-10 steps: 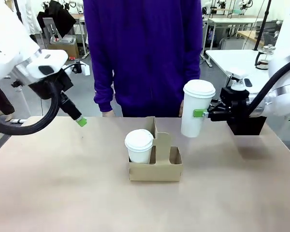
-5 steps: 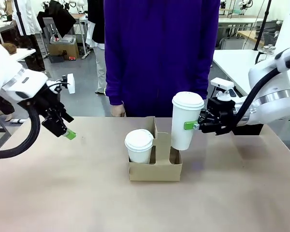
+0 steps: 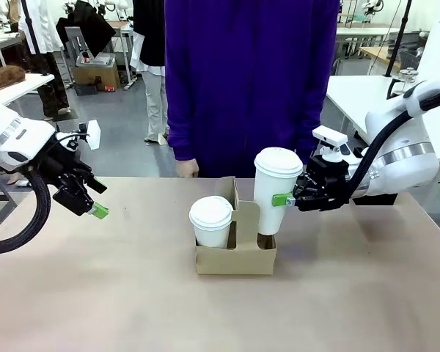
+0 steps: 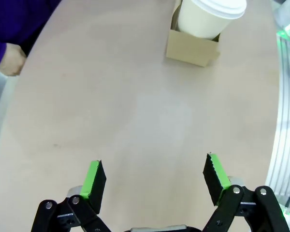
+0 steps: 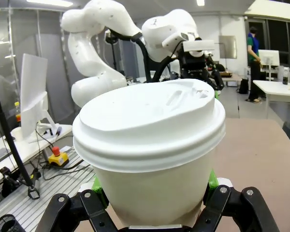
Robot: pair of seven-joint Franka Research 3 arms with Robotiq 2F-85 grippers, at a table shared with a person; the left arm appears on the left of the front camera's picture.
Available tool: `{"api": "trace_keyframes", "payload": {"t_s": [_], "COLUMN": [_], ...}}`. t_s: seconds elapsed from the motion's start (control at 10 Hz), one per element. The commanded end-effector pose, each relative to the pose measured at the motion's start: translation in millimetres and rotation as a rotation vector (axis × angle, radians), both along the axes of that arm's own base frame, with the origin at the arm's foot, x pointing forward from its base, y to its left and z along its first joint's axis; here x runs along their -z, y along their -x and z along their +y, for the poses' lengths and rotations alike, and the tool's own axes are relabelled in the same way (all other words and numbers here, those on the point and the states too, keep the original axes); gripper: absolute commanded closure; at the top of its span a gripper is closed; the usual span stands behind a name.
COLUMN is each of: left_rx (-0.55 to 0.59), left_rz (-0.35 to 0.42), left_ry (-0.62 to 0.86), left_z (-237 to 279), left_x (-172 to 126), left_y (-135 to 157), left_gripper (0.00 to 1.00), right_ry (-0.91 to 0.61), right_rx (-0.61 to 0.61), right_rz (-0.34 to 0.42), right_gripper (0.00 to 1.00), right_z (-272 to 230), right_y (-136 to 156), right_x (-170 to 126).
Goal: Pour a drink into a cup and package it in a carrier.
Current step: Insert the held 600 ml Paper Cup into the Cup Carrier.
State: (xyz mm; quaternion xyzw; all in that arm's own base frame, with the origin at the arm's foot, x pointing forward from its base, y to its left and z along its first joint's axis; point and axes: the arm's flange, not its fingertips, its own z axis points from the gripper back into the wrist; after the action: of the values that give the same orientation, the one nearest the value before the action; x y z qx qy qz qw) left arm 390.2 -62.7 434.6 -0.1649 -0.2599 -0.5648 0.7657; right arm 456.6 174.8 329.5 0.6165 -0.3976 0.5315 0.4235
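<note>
Tabletop carrier (image 3: 235, 258) holds one lidded cup (image 3: 211, 221).

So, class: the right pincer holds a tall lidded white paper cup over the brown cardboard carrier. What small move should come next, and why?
Probably lower it straight down. The right pincer is shut on the tall lidded white paper cup, whose base sits at the free right hole of the brown cardboard carrier but looks not fully seated. The shorter lidded white cup fills the left hole.

Lidded cup (image 5: 150, 159) between gripper (image 5: 152, 191) fingers
</note>
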Motion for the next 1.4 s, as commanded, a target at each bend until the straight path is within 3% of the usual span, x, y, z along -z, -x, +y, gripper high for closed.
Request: {"api": "trace_keyframes", "payload": {"t_s": [0.0, 0.6, 1.3], "left_rx": [0.014, 0.014, 0.014], "left_rz": [-0.012, -0.012, -0.012], "left_ry": [0.005, 0.005, 0.005], "left_z": [-2.1, -2.1, -2.1], "left_x": [-4.7, -4.7, -4.7], "left_y": [1.7, 1.7, 1.7], "left_gripper": [0.00, 0.00, 0.00], "right_ry": [-0.033, -0.019, 0.047], "right_rx": [-0.014, -0.059, -0.097], "right_rz": [-0.021, 0.016, -0.013], "right_gripper": [0.16, 0.16, 0.16], "right_z": [7.4, 15.8, 19.1], "right_y": [-1.7, -9.0, -14.5], "right_x": [5.5, 38.8, 72.8]}}
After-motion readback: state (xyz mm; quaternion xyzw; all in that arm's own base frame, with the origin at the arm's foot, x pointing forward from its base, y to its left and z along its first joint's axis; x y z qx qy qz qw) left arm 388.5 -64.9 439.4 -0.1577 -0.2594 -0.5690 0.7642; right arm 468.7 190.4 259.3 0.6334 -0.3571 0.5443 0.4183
